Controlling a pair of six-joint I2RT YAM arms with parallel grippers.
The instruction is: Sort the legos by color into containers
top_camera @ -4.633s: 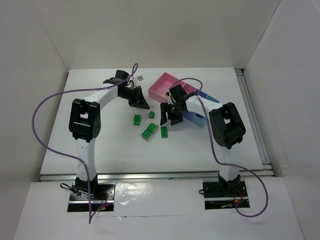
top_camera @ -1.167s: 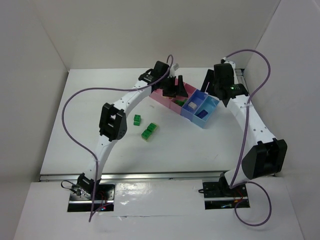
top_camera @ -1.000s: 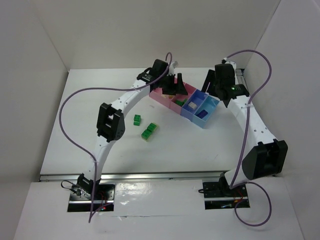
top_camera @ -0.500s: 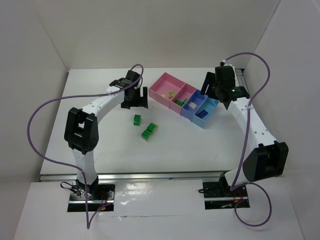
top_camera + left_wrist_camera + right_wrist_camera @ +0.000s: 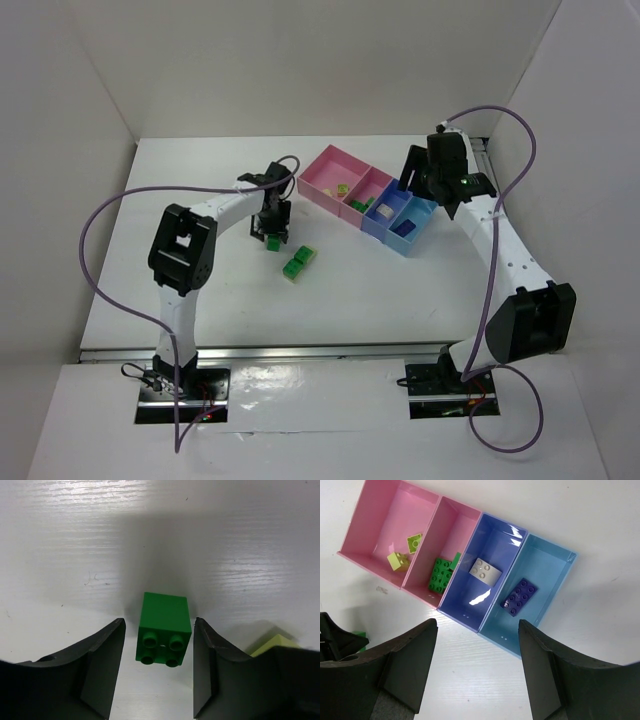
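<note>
The left gripper [image 5: 158, 624] is open, its jaws straddling a green brick [image 5: 164, 629] with a narrow gap on each side, so neither finger touches it. The brick rests on the white table [image 5: 75, 540]. A pale yellow-green brick [image 5: 274, 645] peeks out just past one finger. From above, this is part of a small cluster of bricks [image 5: 298, 262] lying near the gripper.

The right gripper [image 5: 477, 625] hangs over the joined row of trays, jaws wide apart and empty. Below it:
- The large pink tray [image 5: 370, 520] holds two pale yellow-green pieces [image 5: 398, 561].
- The narrow pink tray [image 5: 457, 525] holds green bricks [image 5: 440, 574].
- The periwinkle tray [image 5: 495, 545] holds one beige brick [image 5: 485, 571].
- The light blue tray [image 5: 547, 565] holds a flat dark purple brick [image 5: 519, 597]
</note>
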